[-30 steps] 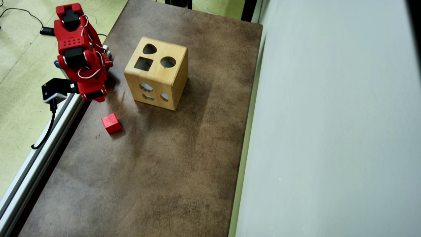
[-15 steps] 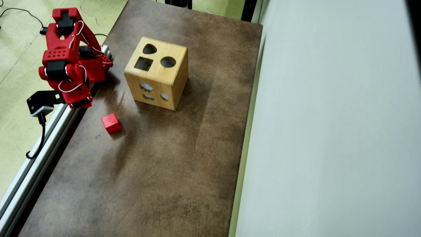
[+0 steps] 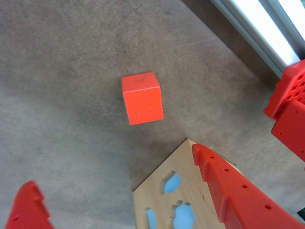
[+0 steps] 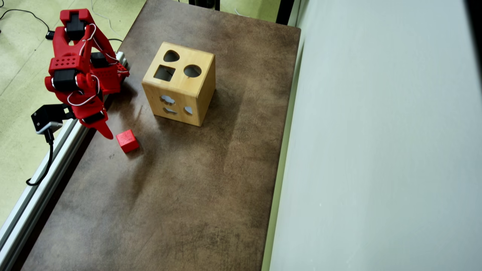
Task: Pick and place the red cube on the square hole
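Note:
The red cube [image 4: 127, 140] [image 3: 141, 98] lies on the brown table, apart from everything. The light wooden box [image 4: 180, 84] stands further back, and the square hole [image 4: 164, 73] shows dark in its top face beside a round and a teardrop hole. My red gripper [image 4: 104, 130] hangs just left of the cube in the overhead view, one finger pointing down toward it. In the wrist view the gripper [image 3: 114, 166] is open, empty, its fingers [image 3: 224, 186] wide apart, with the cube ahead of them. Only the box's side corner [image 3: 164, 202] shows there; the square hole is out of that view.
An aluminium rail [image 4: 41, 177] [image 3: 257, 28] runs along the table's left edge in the overhead view, right beside the arm. A black camera and its cable [image 4: 45, 120] hang over it. A pale wall panel [image 4: 376, 150] borders the table's right side.
The arm swung left, away from the box, then stayed nearly still. Since half a second ago a finger has come out toward the cube. The cube and box have not moved.

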